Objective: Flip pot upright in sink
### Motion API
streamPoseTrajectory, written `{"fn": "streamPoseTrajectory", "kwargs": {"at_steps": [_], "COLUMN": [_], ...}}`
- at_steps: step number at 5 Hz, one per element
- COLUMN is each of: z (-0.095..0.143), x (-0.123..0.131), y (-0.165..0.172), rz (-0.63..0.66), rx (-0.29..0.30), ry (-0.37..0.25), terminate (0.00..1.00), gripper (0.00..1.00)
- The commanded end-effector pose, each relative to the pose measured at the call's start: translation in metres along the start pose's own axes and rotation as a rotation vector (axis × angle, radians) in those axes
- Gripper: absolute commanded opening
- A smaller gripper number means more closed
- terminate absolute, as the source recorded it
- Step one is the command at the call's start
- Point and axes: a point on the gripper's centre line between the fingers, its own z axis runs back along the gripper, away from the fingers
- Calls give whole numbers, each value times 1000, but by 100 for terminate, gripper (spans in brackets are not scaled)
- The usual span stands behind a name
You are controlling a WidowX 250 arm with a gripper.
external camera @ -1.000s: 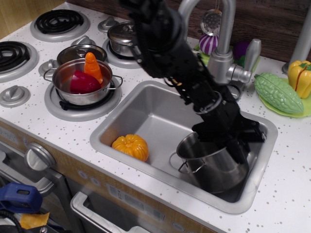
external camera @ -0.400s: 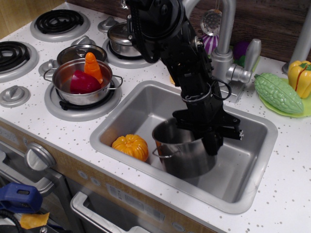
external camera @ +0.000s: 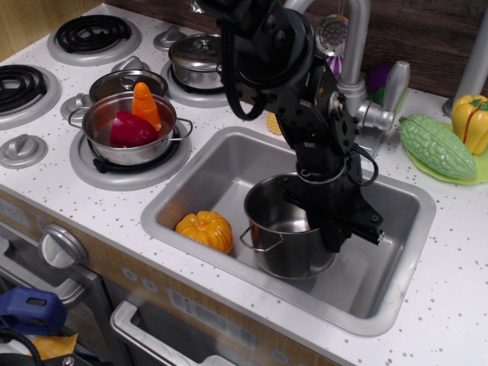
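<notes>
The tall shiny steel pot (external camera: pixel 280 242) stands upright in the middle of the sink (external camera: pixel 217 171), with its opening facing up and a wire loop handle at its front left. My black gripper (external camera: pixel 334 231) reaches down from above and closes over the pot's right rim. One finger seems to be inside the pot and the other outside. The arm hides the pot's far right side.
An orange toy pumpkin (external camera: pixel 204 230) lies in the sink's front left corner. The grey faucet (external camera: pixel 352 61) rises behind the sink. A shallower pot with red and orange vegetables (external camera: pixel 131 128) and a small lidded pot (external camera: pixel 195 59) stand on the stove. A green gourd (external camera: pixel 436 145) and a yellow pepper (external camera: pixel 470 122) are at the right.
The pot has moved from the sink's right side to its middle. It has turned from tilted to upright, with the gripper on its rim throughout.
</notes>
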Motion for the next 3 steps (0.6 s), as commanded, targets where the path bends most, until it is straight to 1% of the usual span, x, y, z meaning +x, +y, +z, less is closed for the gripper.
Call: {"fn": "streamPoseTrajectory", "kwargs": {"at_steps": [1,2,3], "z": [19,19,19], "x": [16,16,16], "y": [1,1,1], "rz": [-11,-11,-11], "rx": [-10,-10,-10], "ry": [-94,-94,-94], "terminate": [0,0,100], "gripper": [100,100,100]}}
